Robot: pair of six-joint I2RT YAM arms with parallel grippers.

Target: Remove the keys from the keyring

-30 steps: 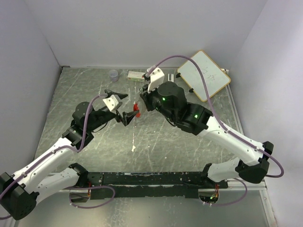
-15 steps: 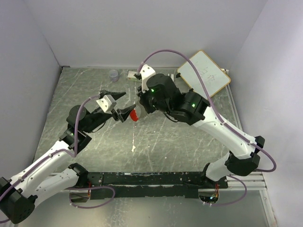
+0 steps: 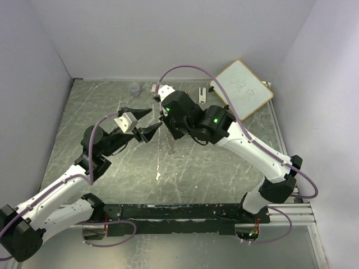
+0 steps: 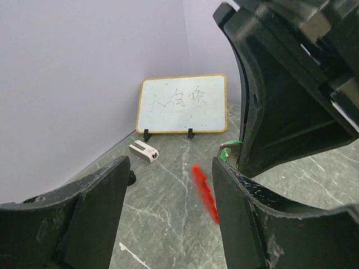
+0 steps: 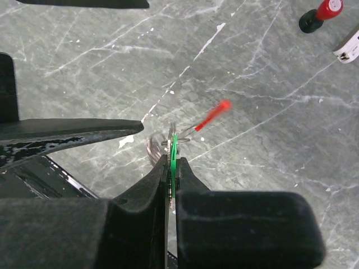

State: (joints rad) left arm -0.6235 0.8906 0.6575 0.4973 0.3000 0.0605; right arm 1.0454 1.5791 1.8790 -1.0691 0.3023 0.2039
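Observation:
My right gripper (image 5: 173,159) is shut on the tiny green key (image 5: 174,147) and a thin metal piece beside it, held above the table. The keyring (image 5: 183,140), a thin grey ring with a blurred loop to its left, sticks out past the fingertips. The red key (image 5: 210,115) hangs from it, blurred. In the left wrist view the red key (image 4: 205,193) lies between the open fingers of my left gripper (image 4: 171,168), touching neither, with the green key (image 4: 231,159) behind. In the top view my left gripper (image 3: 147,120) and my right gripper (image 3: 162,119) meet; the keys are hidden.
A whiteboard (image 3: 241,88) leans at the back right wall. A white box (image 4: 143,150) lies near it, also in the top view (image 3: 201,92). A red-and-black knob (image 5: 320,14) stands on the table. A small clear cup (image 3: 134,88) sits at the back.
My right arm has come down a little, keeping its gripper beside my left gripper's fingers. The red key, seen before in the top view, is now hidden. Left gripper stays open.

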